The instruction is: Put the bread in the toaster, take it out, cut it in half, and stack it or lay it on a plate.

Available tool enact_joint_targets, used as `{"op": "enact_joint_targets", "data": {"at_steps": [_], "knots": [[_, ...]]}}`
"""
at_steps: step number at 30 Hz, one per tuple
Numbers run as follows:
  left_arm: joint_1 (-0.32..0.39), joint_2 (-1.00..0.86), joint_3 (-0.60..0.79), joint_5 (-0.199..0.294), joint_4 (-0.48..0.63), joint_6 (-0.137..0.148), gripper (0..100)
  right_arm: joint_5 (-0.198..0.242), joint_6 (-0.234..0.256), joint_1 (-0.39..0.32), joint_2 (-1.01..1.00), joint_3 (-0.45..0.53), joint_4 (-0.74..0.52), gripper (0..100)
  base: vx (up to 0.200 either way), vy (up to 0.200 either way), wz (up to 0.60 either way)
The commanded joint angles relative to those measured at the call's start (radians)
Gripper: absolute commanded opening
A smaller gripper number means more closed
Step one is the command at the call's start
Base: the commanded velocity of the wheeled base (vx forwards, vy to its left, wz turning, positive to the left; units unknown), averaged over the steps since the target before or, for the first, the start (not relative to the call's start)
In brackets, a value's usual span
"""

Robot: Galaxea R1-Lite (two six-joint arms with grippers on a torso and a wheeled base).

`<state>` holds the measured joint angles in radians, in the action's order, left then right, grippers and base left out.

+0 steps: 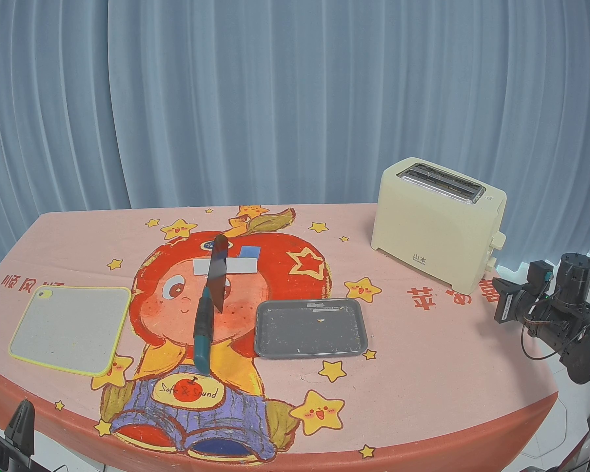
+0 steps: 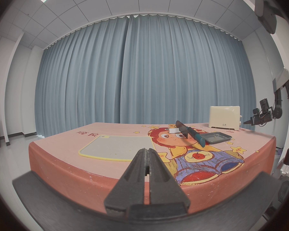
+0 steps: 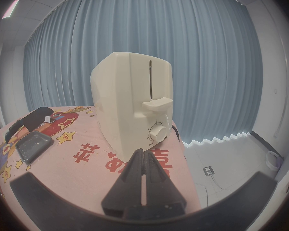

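A cream two-slot toaster [image 1: 439, 221] stands at the table's back right. Its side lever [image 3: 157, 104] sits at the low end of its slot, above a round dial [image 3: 157, 132]. My right gripper [image 3: 143, 153] is shut and empty, just inside the table's right edge and pointing at the toaster's lever side. The right arm [image 1: 557, 309] hangs beside that edge. A grey tray [image 1: 311, 328] lies mid-table. A knife [image 1: 210, 296] with a teal handle rests with its dark blade propped on a white holder [image 1: 239, 265]. My left gripper [image 2: 146, 151] is shut and empty, low before the table's front left edge.
A grey cutting board [image 1: 69, 329] with a yellow rim lies at the front left of the pink printed cloth [image 1: 439, 362]. A small blue block [image 1: 249, 252] sits behind the white holder. Open cloth lies between the tray and the toaster. A blue curtain hangs behind the table.
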<state>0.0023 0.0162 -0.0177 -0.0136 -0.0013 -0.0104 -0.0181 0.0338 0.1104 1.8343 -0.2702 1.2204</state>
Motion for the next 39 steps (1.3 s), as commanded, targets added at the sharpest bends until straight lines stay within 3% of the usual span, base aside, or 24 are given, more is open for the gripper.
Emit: {"op": "enact_joint_targets", "data": {"at_steps": [1, 4, 10, 15, 17, 39], "knots": [[0.001, -0.016, 0.018, 0.000, 0.000, 0.000, 0, 0.013, 0.000, -0.023, 0.014, -0.009, 0.002, 0, 0.000, 0.000, 0.00], [0.001, -0.016, 0.018, 0.000, 0.000, 0.000, 0, 0.026, 0.001, -0.032, 0.016, -0.017, 0.002, 0, 0.000, 0.000, 0.00], [0.001, -0.016, 0.018, 0.000, 0.000, 0.000, 0, 0.096, 0.006, -0.081, 0.017, -0.038, 0.002, 0, 0.000, 0.000, 0.00], [0.001, -0.016, 0.018, 0.000, 0.000, 0.000, 0, 0.231, 0.006, -0.143, 0.019, -0.047, 0.002, 0, 0.000, 0.000, 0.00], [-0.001, -0.016, 0.018, 0.000, 0.000, 0.000, 0, 0.260, 0.008, -0.150, 0.023, -0.052, 0.004, 0, 0.000, 0.000, 0.00], [-0.001, -0.016, 0.018, 0.000, 0.000, 0.000, 0, 0.270, 0.009, -0.153, 0.122, -0.104, 0.094, 0, 0.000, 0.000, 0.00]]}}
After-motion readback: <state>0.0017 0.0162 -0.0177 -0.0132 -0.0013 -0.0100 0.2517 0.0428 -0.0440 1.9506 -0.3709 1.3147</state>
